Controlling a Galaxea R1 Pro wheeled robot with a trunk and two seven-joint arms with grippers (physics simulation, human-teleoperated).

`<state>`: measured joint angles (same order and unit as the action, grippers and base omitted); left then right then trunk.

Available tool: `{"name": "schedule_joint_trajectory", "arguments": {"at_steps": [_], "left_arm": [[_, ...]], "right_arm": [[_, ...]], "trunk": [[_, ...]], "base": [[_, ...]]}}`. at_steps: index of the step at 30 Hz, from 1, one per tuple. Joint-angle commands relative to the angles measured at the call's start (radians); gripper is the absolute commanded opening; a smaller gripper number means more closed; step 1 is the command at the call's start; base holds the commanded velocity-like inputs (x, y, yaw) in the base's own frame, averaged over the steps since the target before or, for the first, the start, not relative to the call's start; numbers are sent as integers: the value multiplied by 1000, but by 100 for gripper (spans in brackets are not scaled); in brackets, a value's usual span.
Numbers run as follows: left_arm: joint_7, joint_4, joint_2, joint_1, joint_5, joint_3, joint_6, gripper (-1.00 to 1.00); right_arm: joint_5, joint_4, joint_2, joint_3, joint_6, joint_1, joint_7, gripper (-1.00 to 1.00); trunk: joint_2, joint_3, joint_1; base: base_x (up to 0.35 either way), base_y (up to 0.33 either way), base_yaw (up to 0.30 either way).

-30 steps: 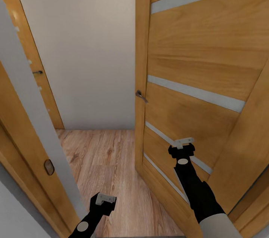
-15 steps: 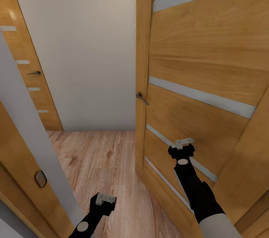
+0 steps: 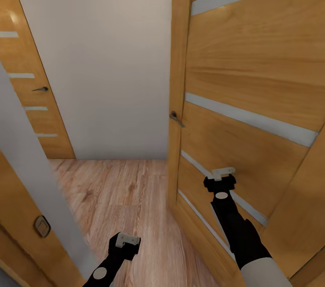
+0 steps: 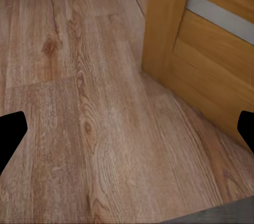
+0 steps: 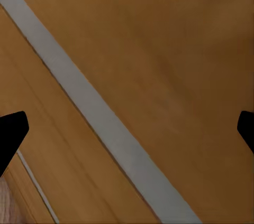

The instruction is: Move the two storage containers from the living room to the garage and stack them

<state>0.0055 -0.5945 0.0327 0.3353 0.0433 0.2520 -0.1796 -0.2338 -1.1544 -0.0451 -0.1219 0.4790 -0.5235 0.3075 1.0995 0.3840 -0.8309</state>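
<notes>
Wood-plank floor (image 3: 131, 196), doorway, open panel door (image 3: 253, 97) filling frame right
Left gripper (image 3: 127, 240) and right gripper (image 3: 223, 173) both spread, empty, right one close against door

The left wrist view looks at a light wood-plank floor (image 4: 95, 129) with visible knots. A wooden door (image 4: 206, 49) with a grey stripe stands on it, and the two dark fingertips (image 4: 10, 134) of the left gripper (image 4: 127, 134) are spread wide apart, holding nothing.

Both arms forward, left pincer (image 3: 127, 240) low, right pincer (image 3: 222, 174) higher — both spread
</notes>
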Motion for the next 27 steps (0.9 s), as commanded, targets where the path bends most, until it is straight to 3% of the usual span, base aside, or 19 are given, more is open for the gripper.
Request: {"name": "schedule_joint_trajectory", "arguments": {"at_steps": [1,16,22,27], "left_arm": [[1,1,0,1,5,3,-3,100],[1,1,0,1,4,3,-6,100],[-7,-3,0,1,7,4,-8,100],[-7,-3,0,1,7,4,-8,100]], "right_arm": [[-19,-1,1,-2,10,-1,5,100],[-19,4,1,-2,9,-1,5,100],[17,-26,1,-4,18,2,16,100],[24,-35,1,-4,18,2,16,100]], "trunk": [[1,1,-2],[1,1,-2],[0,1,-2],[0,1,-2]], "base": [[152,0,0],[82,0,0],[0,0,0],[0,0,0]]}}
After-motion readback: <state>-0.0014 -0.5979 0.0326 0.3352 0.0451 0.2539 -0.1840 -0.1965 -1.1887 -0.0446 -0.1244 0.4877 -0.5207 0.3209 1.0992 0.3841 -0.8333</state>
